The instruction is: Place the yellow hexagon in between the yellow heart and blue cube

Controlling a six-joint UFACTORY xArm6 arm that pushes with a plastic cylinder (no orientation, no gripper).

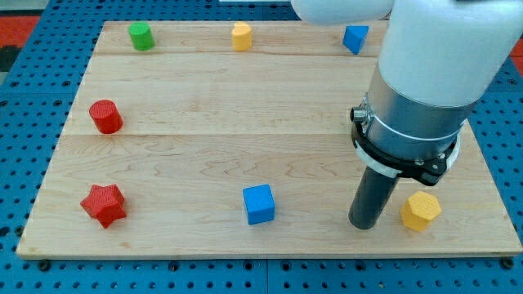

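Wooden table on blue surround, seven blocks on it. Yellow hexagon near the view's bottom right corner. My tip down on the table just left of the yellow hexagon, small gap visible between them, not clearly touching. No jaws on this rig, only the dark rod under a grey and white arm body filling the view's upper right. Yellow heart at the view's top, centre. Blue cube at the view's bottom centre, well left of my tip. Second blue block at the view's top right, shape unclear, partly beside the arm body. Green cylinder-like block at the view's top left. Red cylinder at the left edge, mid height. Red star at the bottom left. Yellow hexagon well apart from yellow heart, nearer the blue cube, not between them.
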